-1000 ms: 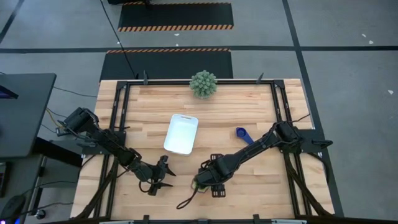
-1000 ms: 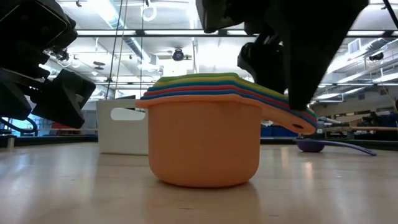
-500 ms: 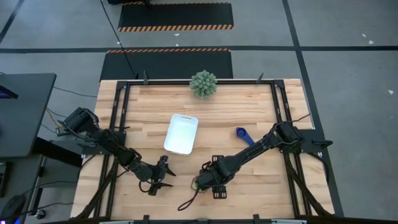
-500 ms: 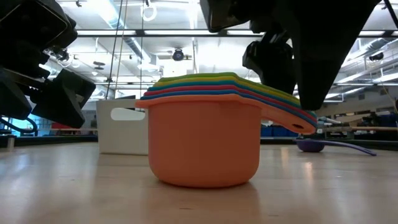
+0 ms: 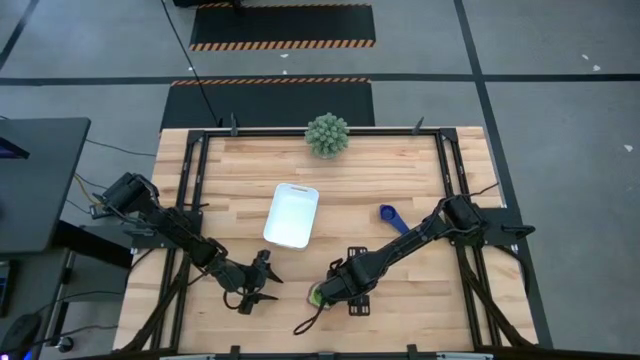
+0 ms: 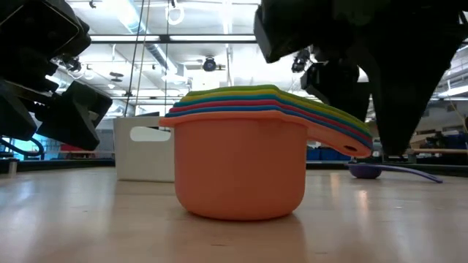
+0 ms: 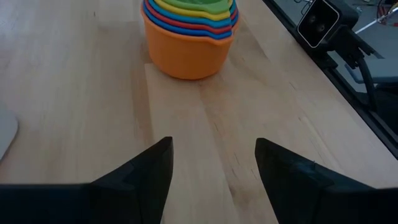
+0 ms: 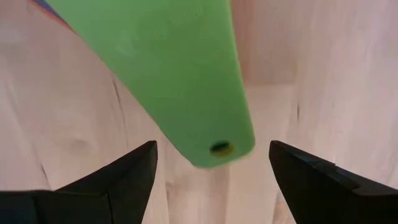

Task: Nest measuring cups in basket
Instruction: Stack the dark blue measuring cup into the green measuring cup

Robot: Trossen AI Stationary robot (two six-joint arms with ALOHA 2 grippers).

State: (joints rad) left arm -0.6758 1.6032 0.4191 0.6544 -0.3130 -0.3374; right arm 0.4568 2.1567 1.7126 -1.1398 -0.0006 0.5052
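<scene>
Several measuring cups sit nested in one stack (image 6: 241, 164) on the table near its near edge, the orange one outermost and a green one on top. Their flat handles (image 6: 344, 131) fan out toward the table's right. The stack also shows in the high view (image 5: 316, 295) and the left wrist view (image 7: 189, 31). My right gripper (image 5: 324, 293) is open above the handles. Its fingers stand on either side of the green handle's free end (image 8: 211, 134) without touching it. My left gripper (image 5: 262, 280) is open and empty, left of the stack. One dark blue cup (image 5: 388, 214) lies apart on the table. The white basket (image 5: 291, 214) stands at mid-table.
A spiky green ball plant (image 5: 327, 134) stands at the far edge. A small camera (image 7: 323, 22) sits at the near edge behind the stack. A dark cable (image 5: 305, 322) trails near the right gripper. Bare wood lies between the stack and the basket.
My right gripper has moved a little toward the table's right edge, along the fanned handles toward their free ends. It stays open. The stack of cups has not moved.
</scene>
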